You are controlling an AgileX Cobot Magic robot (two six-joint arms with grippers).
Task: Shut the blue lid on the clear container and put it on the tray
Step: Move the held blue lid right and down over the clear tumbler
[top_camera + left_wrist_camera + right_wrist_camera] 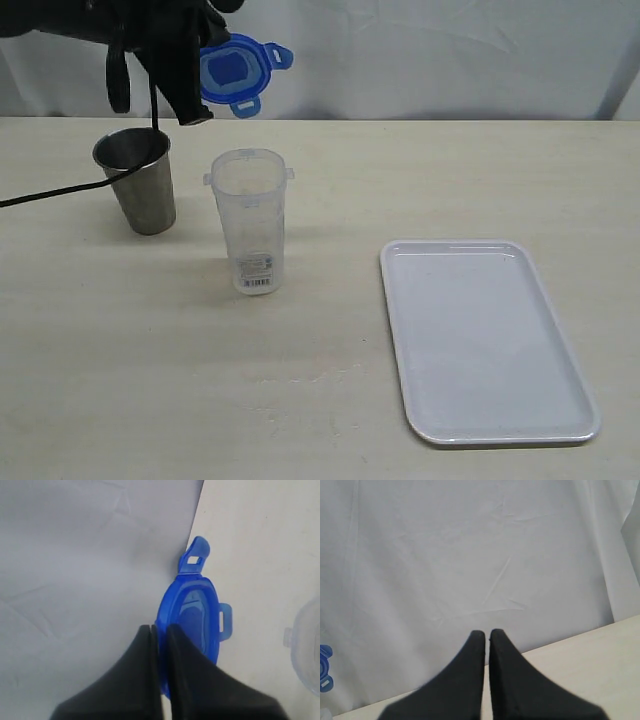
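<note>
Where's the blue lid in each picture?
Exterior view: the lid is near the top, left of centre, higher in the picture than the container, against the white cloth.
Left wrist view: the lid is in the middle, pinched on edge by the left gripper.
Right wrist view: only a sliver peeks in at the picture's edge, apart from the right gripper.
Shared landmark: the white cloth behind the lid.
</note>
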